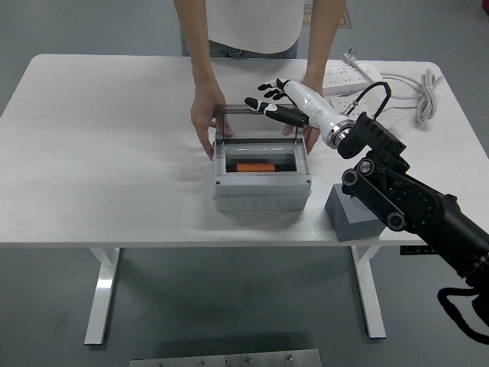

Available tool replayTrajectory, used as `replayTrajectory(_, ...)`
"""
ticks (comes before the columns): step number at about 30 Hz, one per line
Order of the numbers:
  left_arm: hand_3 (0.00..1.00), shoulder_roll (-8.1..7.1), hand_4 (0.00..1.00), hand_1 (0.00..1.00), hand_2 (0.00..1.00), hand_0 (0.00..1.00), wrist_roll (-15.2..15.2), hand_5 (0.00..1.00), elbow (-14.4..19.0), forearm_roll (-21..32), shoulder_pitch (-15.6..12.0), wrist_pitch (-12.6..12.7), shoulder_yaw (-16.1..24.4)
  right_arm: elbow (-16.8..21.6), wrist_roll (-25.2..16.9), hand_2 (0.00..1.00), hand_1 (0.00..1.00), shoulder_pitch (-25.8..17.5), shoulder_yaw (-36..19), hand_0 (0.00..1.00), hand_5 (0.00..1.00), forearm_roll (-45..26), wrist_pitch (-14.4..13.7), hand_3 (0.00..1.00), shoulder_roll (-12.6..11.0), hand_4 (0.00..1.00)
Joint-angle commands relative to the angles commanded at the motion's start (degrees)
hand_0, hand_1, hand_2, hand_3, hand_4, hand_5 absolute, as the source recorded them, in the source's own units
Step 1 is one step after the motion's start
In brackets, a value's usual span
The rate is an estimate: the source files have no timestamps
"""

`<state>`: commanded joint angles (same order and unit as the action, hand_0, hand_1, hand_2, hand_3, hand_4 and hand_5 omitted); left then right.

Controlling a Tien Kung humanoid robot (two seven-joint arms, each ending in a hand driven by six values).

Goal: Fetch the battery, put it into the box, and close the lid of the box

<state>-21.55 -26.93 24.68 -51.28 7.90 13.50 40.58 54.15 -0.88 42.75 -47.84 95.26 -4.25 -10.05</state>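
Robot hand (276,103): right, fingers spread, nothing grasped, held over the upright transparent lid (257,122) of the box (262,183). Box: grey, open, set on the white worktop (107,153) just below and in front of the robot hand. Battery (254,167): orange, lying inside the box. Person's hands (201,122): placed against both sides of the box. Grey block (353,218): beside the box, partly hidden under the arm. Power strip (350,76): seen beyond the robot hand
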Motion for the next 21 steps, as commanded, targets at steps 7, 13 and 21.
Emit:
replayTrajectory(7,0.551,-0.15,0.514,0.698,0.588,0.622,0.33,0.003,-0.03,0.88,-0.32,0.35,-0.45,2.12,0.60,0.773,0.791,-0.77,2.75,0.917,0.998,-1.53,0.22,0.816,-2.17,0.998)
replayTrajectory(13,0.551,-0.33,0.513,0.697,0.587,0.623,0.70,0.002,-0.08,1.81,-0.63,0.74,-0.92,4.99,1.28,0.770,0.770,-1.30,4.85,0.913,0.998,-2.81,0.44,0.814,-4.53,0.998)
replayTrajectory(21,0.551,-0.78,0.512,0.697,0.587,0.623,1.20,0.002,-0.14,2.95,-0.92,1.23,-1.53,8.39,2.17,0.764,0.747,-1.14,7.07,0.904,0.998,-3.95,0.52,0.814,-6.93,0.998)
